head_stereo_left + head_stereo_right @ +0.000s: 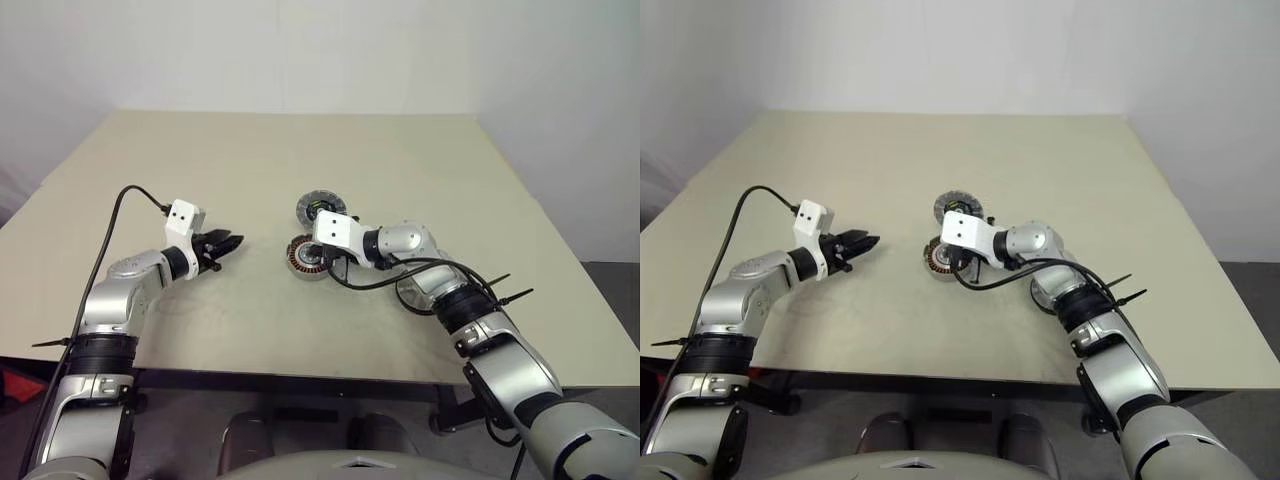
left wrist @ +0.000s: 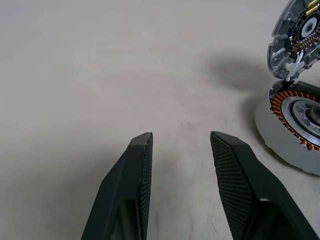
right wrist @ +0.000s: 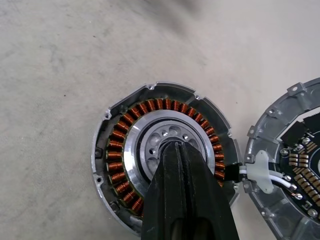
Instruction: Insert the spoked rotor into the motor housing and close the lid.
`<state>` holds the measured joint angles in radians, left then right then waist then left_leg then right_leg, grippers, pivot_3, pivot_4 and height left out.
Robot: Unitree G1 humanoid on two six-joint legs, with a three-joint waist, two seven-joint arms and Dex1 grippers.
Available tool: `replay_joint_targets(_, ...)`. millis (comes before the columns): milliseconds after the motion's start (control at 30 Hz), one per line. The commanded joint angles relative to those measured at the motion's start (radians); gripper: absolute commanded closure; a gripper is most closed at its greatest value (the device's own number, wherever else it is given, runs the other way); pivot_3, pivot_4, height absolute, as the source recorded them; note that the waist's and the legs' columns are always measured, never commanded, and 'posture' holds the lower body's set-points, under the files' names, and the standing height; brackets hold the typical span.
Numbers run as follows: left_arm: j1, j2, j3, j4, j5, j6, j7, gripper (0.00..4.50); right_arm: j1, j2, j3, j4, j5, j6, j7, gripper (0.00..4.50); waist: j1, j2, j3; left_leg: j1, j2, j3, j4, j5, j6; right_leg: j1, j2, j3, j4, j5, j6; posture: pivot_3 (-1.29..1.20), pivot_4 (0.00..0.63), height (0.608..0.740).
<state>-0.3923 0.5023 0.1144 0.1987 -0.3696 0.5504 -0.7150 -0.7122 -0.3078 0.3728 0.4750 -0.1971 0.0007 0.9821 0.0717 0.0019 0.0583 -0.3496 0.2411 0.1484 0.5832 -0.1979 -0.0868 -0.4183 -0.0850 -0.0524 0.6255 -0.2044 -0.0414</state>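
Now motor housing (image 3: pixel 165 150) lies flat, open face upward.

I can read no words, numbers, brands or signs on anything in front of me. The lid (image 3: pixel 295 165) carries small yellow-green marks on its dark centre, but they are too small for me to make out as letters or figures.

Fingers (image 3: pixel 186 195) hide housing (image 3: pixel 165 150) centre (partly).
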Motion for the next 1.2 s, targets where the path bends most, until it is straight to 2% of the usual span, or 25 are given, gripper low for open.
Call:
replay_joint_targets(33, -0.033, 0.017, 0.023, -0.002, 0.001, -0.024, 0.000, 2.56, -0.004, 0.001, 0.003, -0.050, 0.011, 0.006, 0.001, 4.48, 0.000, 0.000, 0.000, 0.000, 0.000, 0.000, 0.000, 0.000, 0.000, 0.000, 0.000, 0.000, 0.000, 0.000, 0.000, 0.00, 0.000, 0.740)
replay_joint_targets(400, -0.027, 0.006, 0.018, 0.004, 0.004, -0.028, 0.008, 2.56, -0.023, -0.003, -0.015, -0.058, 0.019, 0.013, -0.015, 4.48, 0.000, 0.000, 0.000, 0.000, 0.000, 0.000, 0.000, 0.000, 0.000, 0.000, 0.000, 0.000, 0.000, 0.000, 0.000, 0.00, 0.000, 0.740)
replay_joint_targets(667, -0.026, 0.009, 0.020, 0.003, 0.006, -0.029, 0.012, 2.56, -0.027, 0.020, 0.012, 0.074, -0.017, -0.037, -0.055, 4.48, 0.000, 0.000, 0.000, 0.000, 0.000, 0.000, 0.000, 0.000, 0.000, 0.000, 0.000, 0.000, 0.000, 0.000, 0.000, 0.00, 0.000, 0.740)
replay_joint_targets(833, -0.022, 0.014, 0.024, -0.001, 0.005, -0.027, 0.014, 2.56, -0.041, 0.031, -0.003, 0.082, 0.003, -0.036, -0.057, 4.48, 0.000, 0.000, 0.000, 0.001, 0.000, 0.000, 0.000, 0.000, 0.000, 0.001, 0.000, 0.000, 0.000, 0.000, 0.000, 0.00, 0.000, 0.740)
replay_joint_targets(1200, -0.025, 0.003, 0.016, 0.003, 0.005, -0.028, 0.016, 2.56, -0.055, -0.013, -0.053, -0.016, 0.044, -0.003, -0.035, 4.48, 0.001, 0.000, 0.000, 0.001, 0.000, 0.000, 0.000, 0.000, 0.000, 0.001, 0.000, 0.000, 0.000, 0.000, 0.000, 0.00, 0.000, 0.740)
